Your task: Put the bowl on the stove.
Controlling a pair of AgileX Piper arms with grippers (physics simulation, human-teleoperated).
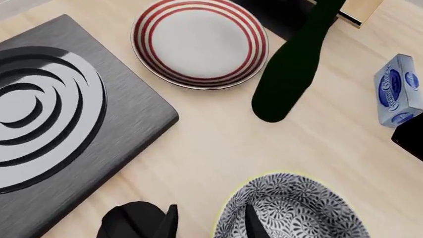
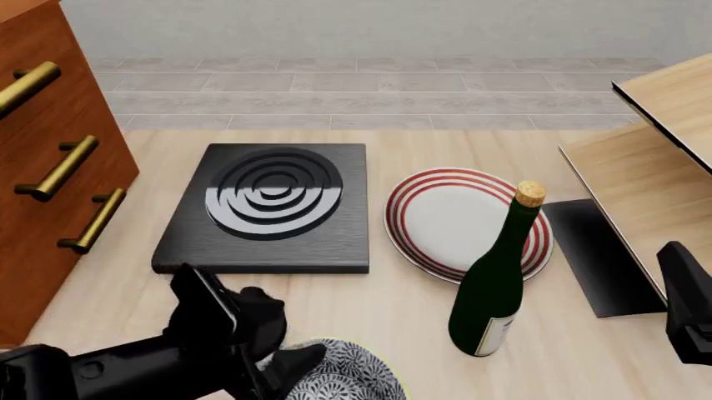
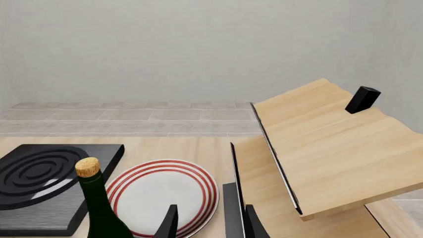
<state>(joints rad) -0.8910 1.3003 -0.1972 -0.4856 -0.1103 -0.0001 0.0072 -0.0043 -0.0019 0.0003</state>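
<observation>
Right, the left gripper [image 1: 210, 222] sits with its jaws spread over the left rim of the bowl [image 1: 297, 208], one finger outside it and one inside, not yet pinched on it. The bowl rests on the table [image 2: 412, 308] at the near edge, well short of the stove [image 2: 273, 208], with the red-ringed plate [image 2: 462, 221] and the green bottle [image 2: 495, 283] off to the right. The right gripper [image 3: 206, 220] hangs open and empty by the wooden shelf [image 3: 324, 148].
</observation>
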